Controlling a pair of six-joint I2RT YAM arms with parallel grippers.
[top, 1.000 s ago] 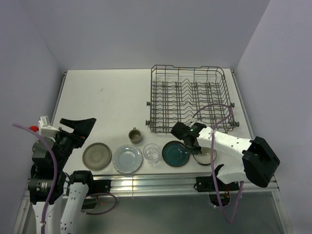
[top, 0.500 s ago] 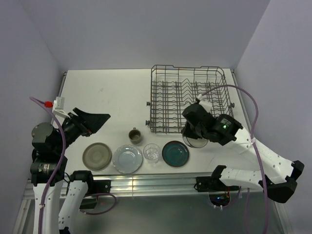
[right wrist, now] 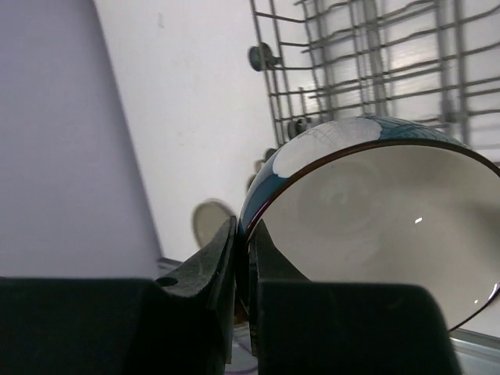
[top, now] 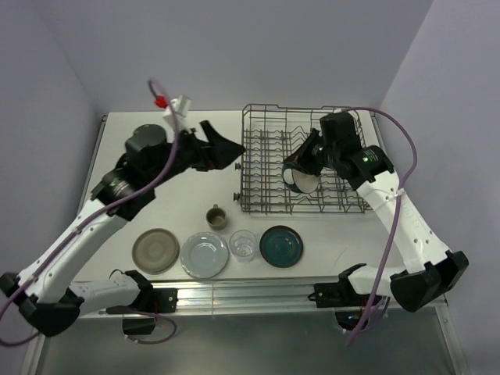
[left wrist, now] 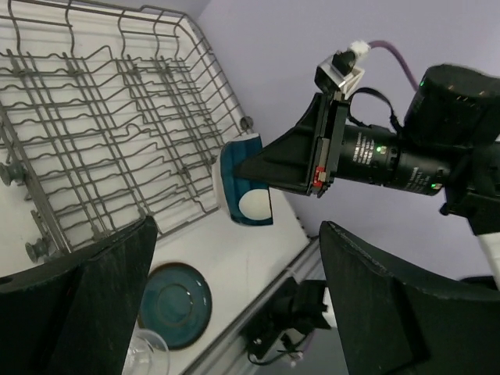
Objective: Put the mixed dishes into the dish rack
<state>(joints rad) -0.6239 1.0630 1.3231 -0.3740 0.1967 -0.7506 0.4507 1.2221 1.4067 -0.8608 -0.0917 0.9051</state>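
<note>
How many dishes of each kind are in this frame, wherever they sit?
Plates: 3 (grey-beige plate, pale blue plate, dark teal plate)
Bowls: 1 (bowl, held by the right gripper over the dish rack)
Mugs: 1 (mug)
Glasses: 1 (clear glass)
Total: 6

Rack (top: pixel 269 160) is sitting at the far right of the table (top: pixel 172 156). Bowl (top: pixel 301 178) is hanging tilted over the rack's near part, pinched in the right gripper (right wrist: pixel 246 234). Mug (top: pixel 216 216) is standing just off the rack's near-left corner. And nearer than the rack, a row is lying: right plate (top: pixel 281 246) before its near side, glass (top: pixel 243 244) just left, then middle plate (top: pixel 204 255), then left plate (top: pixel 155 250), well left of the rack.
</note>
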